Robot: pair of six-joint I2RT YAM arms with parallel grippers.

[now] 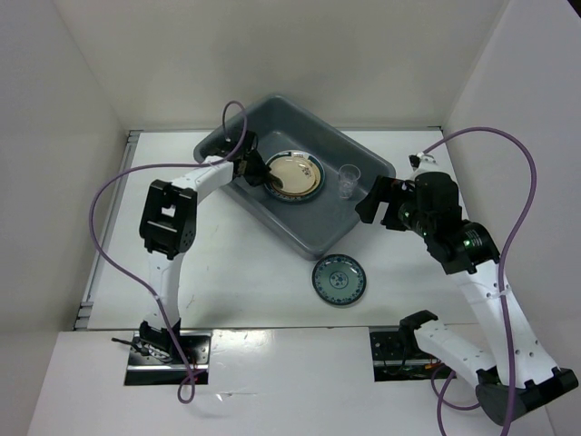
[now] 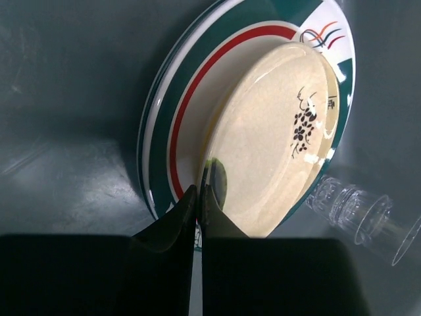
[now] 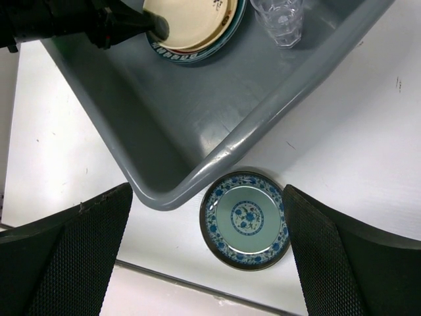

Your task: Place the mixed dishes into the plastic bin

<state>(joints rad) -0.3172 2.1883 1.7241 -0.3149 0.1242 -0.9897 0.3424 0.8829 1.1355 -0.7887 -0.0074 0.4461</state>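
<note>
My left gripper [image 2: 200, 191] is down inside the grey plastic bin [image 3: 256, 128], jaws closed on the rim of the gold-cream plate. That plate has a small dark floral mark on it and lies on top of the larger white plate with the red-and-green rim [image 2: 174, 125]. Only the larger plate lies flat on the bin floor, around the middle of the bin in the overhead view; the gold-cream plate is tilted, its edge held up by my left gripper.

The clear cup [image 1: 348, 180] stands upright on the bin floor just beside the stack, on the side away from my left fingers and apart from the plates.

My right gripper [image 3: 205, 197] hangs above the table [image 1: 245, 282] by the bin's right wall, jaws spread wide and grasping nothing. From its wrist camera, the small teal patterned plate [image 3: 245, 220] shows between the two fingers. This plate lies flat on the white table outside the bin, just beside the rolled rim at the bin's near corner; whether it touches the rim I cannot tell
</note>
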